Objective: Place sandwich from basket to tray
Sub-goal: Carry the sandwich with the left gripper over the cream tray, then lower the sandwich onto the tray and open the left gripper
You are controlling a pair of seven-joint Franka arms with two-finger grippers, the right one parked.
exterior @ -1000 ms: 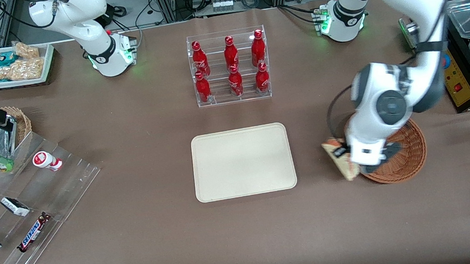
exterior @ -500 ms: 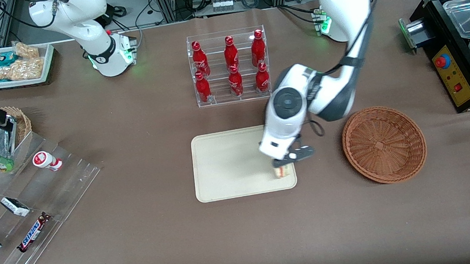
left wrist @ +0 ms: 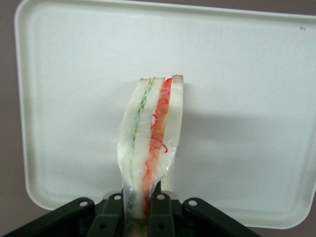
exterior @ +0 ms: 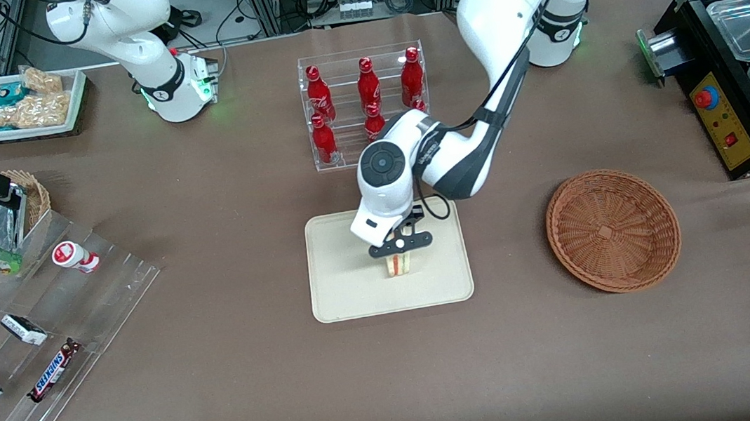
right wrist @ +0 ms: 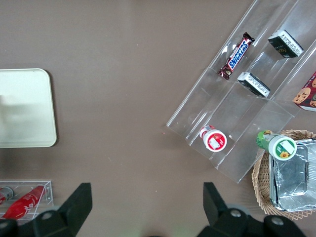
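Sandwich point(left wrist: 150, 143) held upright on edge over the tray point(exterior: 343, 299), pinched at one end by the gripper point(exterior: 401, 244), jaws closed on its wrap so it hangs clear for set-down; basket point(exterior: 613, 230) sits empty toward the working arm's end of the desk

Gripper point(exterior: 401, 245) above the tray point(exterior: 342, 292), fingers clamped on the sandwich point(exterior: 398, 263). Tray surface around the sandwich is bare. Bottle rack point(exterior: 366, 105) stands just farther from the front camera; basket point(exterior: 613, 230) lies well apart toward the working arm's end.
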